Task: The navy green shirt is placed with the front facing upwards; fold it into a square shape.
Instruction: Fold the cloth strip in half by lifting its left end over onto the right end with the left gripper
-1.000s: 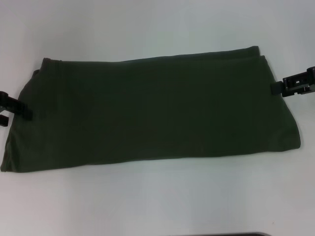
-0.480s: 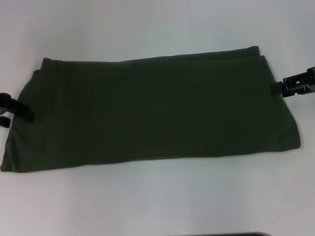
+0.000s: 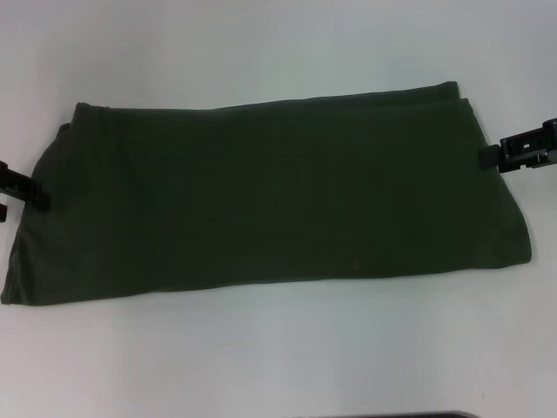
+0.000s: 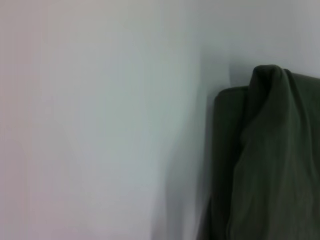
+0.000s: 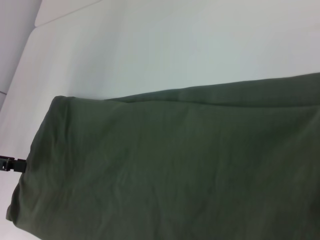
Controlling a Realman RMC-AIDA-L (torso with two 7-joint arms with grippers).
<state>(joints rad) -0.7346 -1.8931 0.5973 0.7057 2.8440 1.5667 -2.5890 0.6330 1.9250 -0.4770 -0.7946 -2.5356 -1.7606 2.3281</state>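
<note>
The shirt (image 3: 270,196) is laid flat on the white counter (image 3: 278,43), folded into a long band across the head view, with plain olive cloth upward. The left claw (image 3: 19,190) is seen at the band's left end, its tip at the cloth's edge; it is open. The right claw (image 3: 525,150) is set against the right end; whether it is clenched or released cannot be told.
</note>
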